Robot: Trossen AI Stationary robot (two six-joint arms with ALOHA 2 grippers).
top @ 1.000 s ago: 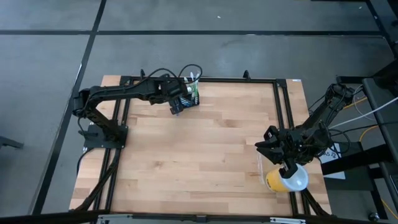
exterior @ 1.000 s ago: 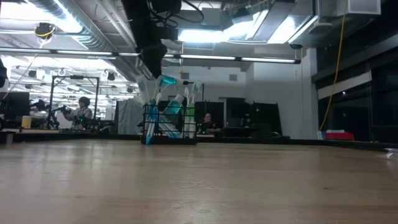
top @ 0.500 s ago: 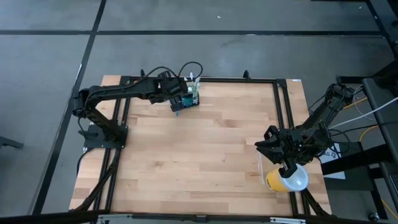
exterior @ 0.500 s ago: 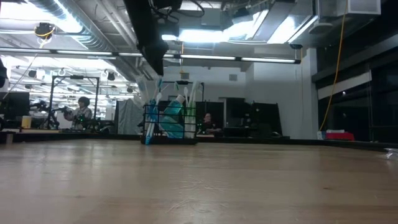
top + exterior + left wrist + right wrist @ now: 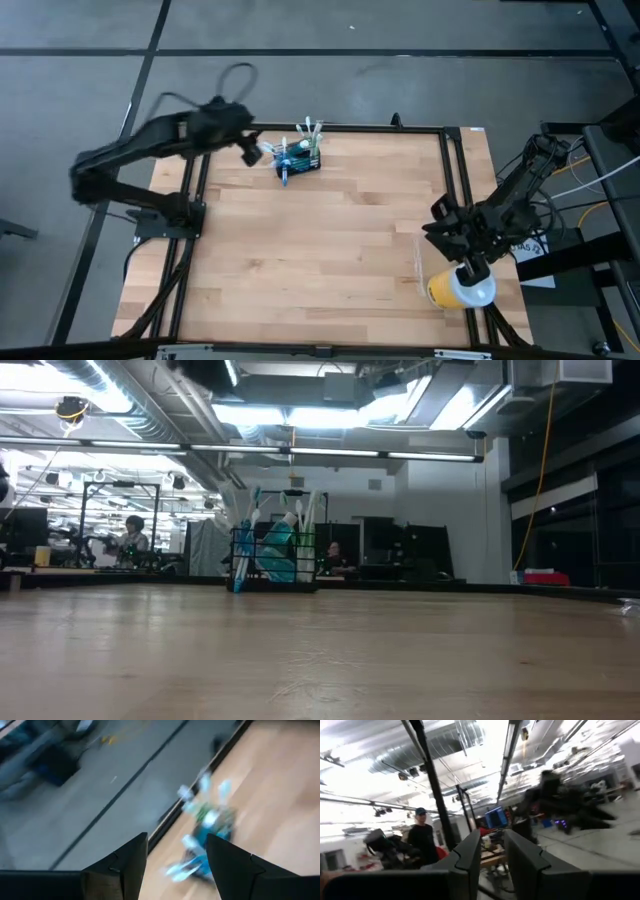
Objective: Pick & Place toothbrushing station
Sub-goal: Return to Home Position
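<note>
Left pincer [image 5: 177, 836], arm bent back, gapes empty near toothbrushing station [image 5: 301, 162]; right pincer [image 5: 492, 833], seemingly ajar, by cup [image 5: 441, 290].

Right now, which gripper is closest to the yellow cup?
The right gripper, over the yellow cup; the left gripper is by the black wire-mesh holder.

Black wire-mesh holder [image 5: 301, 165]; teal bottle [image 5: 281, 550]; yellow cup [image 5: 442, 290], white lid [image 5: 479, 287]; pale plank-striped table [image 5: 320, 250].

Overhead down, low level across, both showing toothbrushing station [image 5: 300, 162]
</note>
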